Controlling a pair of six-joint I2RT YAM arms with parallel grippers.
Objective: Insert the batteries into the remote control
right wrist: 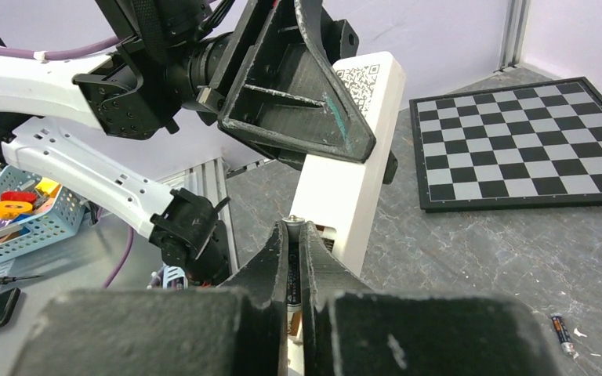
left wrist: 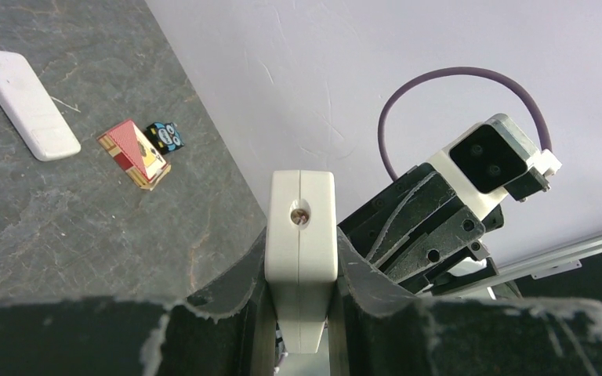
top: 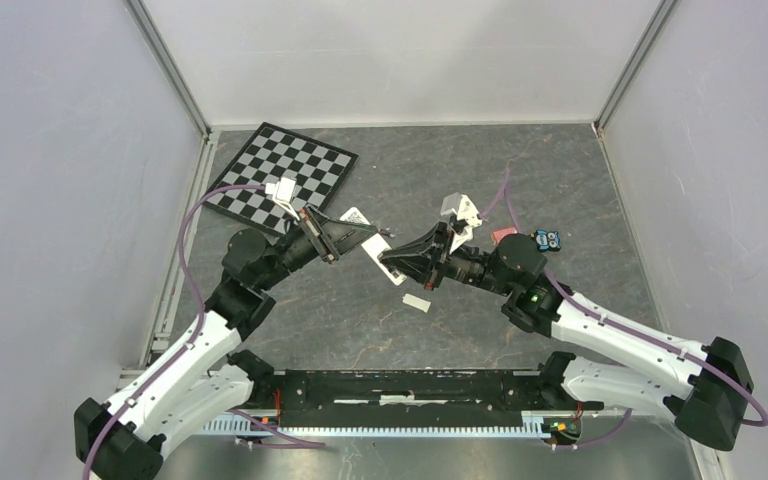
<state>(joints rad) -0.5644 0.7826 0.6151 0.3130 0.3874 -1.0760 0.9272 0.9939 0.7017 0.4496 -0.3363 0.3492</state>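
Currently, the white remote control point(right wrist: 346, 192) is held up off the worktop point(top: 560, 180) between the two arms, near the middle of the top view. It is clamped by its broad faces by the left pincer point(left wrist: 300, 252), plain back with a QR sticker turned toward the right wrist camera. The right pincer point(right wrist: 294, 235) is closed narrow on a battery point(right wrist: 292, 268), whose silver tip is seen poking out past the fingertips. That tip is placed right at the lower end of the remote's back; whether it is already touching inside the compartment cannot be told. A second, loose battery point(right wrist: 562, 334) is seen lying flat on the worktop, well apart from the remote. A checkerboard point(top: 285, 172) is laid at the far left of the worktop, behind the left arm. A white flat strip point(left wrist: 23, 102) is seen lying on the worktop, and a red card point(left wrist: 133, 153) with a small blue toy point(left wrist: 165, 135) just beside it is found further right.
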